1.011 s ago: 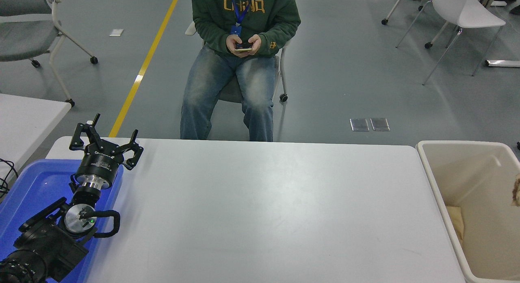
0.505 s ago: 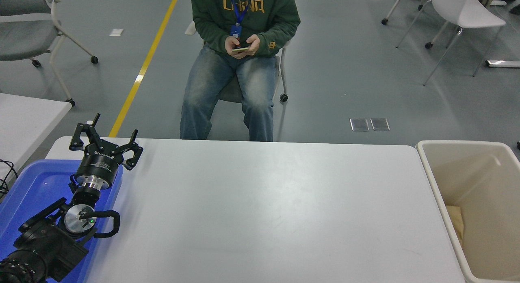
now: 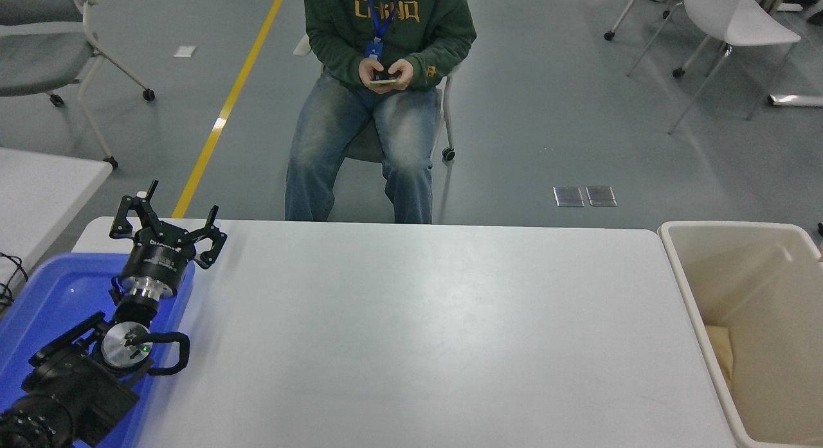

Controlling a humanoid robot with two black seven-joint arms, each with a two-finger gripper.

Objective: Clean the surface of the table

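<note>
Left gripper spread, white table surface, grey floor

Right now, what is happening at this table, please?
A brown fluffy thing is being held by the right gripper at this moment. The left tool hangs open over the far end of the blue tray at the table's left side, holding nothing. The right arm is not in view. No loose item shows on the table surface. A beige bin stands at its right edge. A person sits beyond the far side, holding a phone.
</note>
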